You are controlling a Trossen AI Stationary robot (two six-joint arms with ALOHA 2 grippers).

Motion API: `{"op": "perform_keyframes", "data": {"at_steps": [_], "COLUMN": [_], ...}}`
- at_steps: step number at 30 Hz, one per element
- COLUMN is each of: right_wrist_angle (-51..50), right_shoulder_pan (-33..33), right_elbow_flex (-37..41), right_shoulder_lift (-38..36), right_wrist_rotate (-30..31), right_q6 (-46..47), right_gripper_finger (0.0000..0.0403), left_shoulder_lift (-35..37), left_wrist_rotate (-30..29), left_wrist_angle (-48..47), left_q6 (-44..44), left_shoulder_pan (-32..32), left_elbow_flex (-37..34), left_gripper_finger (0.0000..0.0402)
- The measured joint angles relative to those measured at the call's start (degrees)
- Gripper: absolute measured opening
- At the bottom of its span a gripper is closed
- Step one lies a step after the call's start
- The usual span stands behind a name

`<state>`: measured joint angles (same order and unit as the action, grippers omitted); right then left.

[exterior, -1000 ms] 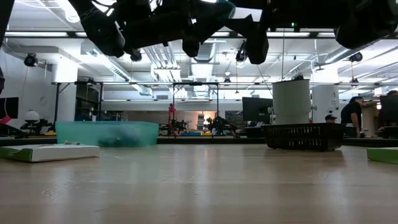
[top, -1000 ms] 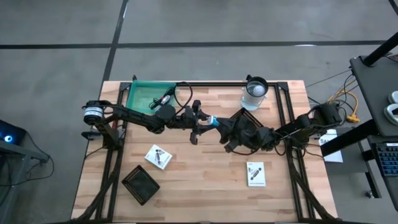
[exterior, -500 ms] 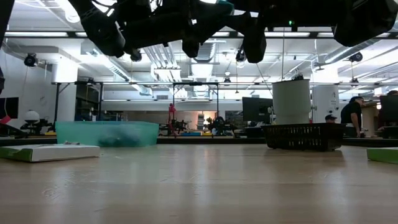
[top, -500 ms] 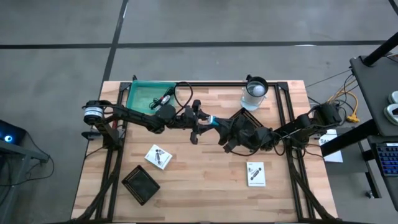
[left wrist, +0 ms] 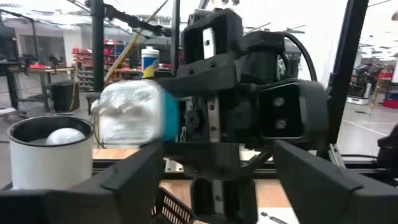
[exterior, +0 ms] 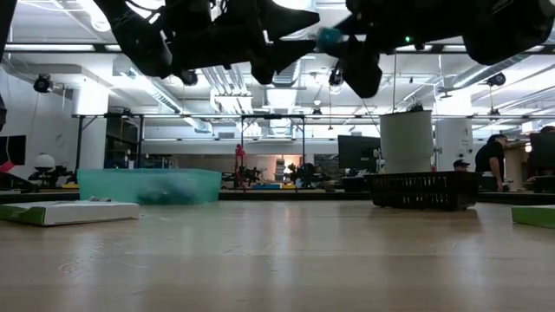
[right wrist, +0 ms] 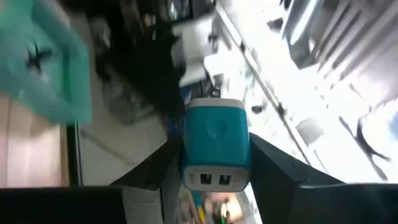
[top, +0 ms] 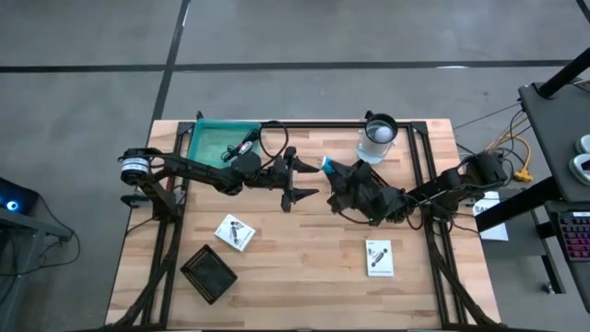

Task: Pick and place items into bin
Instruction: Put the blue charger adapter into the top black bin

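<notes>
Right end effector (top: 329, 167) clamped on teal charger (right wrist: 215, 148), just left of the cup (top: 376, 136); left end effector (top: 304, 179) spread apart beside it.

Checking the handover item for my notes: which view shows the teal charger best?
The right wrist view: the charger fills the centre, ports visible, gripped by the right pincer. The left wrist view shows it side-on and blurred; the high and low views show only a teal speck.

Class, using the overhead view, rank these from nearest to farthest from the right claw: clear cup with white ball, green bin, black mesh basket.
1. Clear cup with white ball, just beyond the right claw.
2. Green bin, far-left corner.
3. Black mesh basket, near-left corner.
</notes>
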<state>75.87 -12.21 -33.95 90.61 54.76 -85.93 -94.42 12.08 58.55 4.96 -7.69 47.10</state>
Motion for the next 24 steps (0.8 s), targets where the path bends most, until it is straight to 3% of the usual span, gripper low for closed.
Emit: {"op": "perform_keyframes", "data": {"at_steps": [4,6,8,18,24], "right_wrist_angle": [-0.3,-0.4,-0.6,-0.6,-3.6], "right_shoulder_pan": [0.5,0.9,1.1,4.9,9.9], "right_elbow_flex": [0.1,0.4,1.6,5.9,6.6], "right_shoulder_lift": [-0.4,-0.6,-0.9,-2.9,-3.3], "right_wrist_rotate": [10.6,18.1,20.8,19.4,3.2], "right_q6": [-0.1,0.0,1.3,7.8,20.9], "right_gripper_finger": [0.0137,0.0137,0.0137,0.0137,0.0137], "left_shoulder_lift": [2.4,3.8,4.9,8.3,8.3], "left_wrist_rotate": [-0.3,-0.5,-0.5,-0.7,-1.2], "left_wrist_angle": [-2.2,-4.3,-7.2,-13.3,-13.1], "left_q6": [0.0,0.0,0.0,0.3,0.2], "left_shoulder_pan": [-1.0,-1.4,-1.3,-1.3,-1.4], "left_elbow_flex": [-0.8,-1.5,-2.0,-2.5,-2.2], "left_gripper_finger": [0.0325,0.0334,0.0335,0.0338,0.0338]}}
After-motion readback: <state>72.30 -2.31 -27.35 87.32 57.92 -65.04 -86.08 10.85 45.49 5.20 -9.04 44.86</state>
